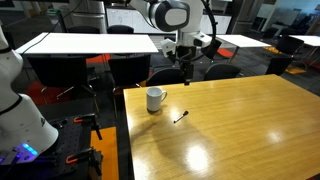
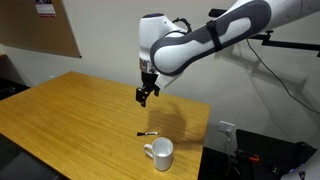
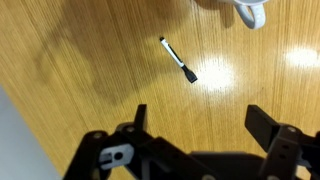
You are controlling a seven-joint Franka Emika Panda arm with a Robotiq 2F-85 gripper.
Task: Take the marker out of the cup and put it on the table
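Observation:
The marker is a thin dark pen lying flat on the honey-yellow table, to the right of the white cup. In an exterior view the marker lies just beyond the cup on the table. In the wrist view the marker lies on the wood and the cup's handle shows at the top edge. My gripper is open and empty, raised well above the table; it also shows in both exterior views.
White-topped tables with black chairs stand behind the wooden table. A white robot body stands beside the table's near corner. A cork board hangs on the wall.

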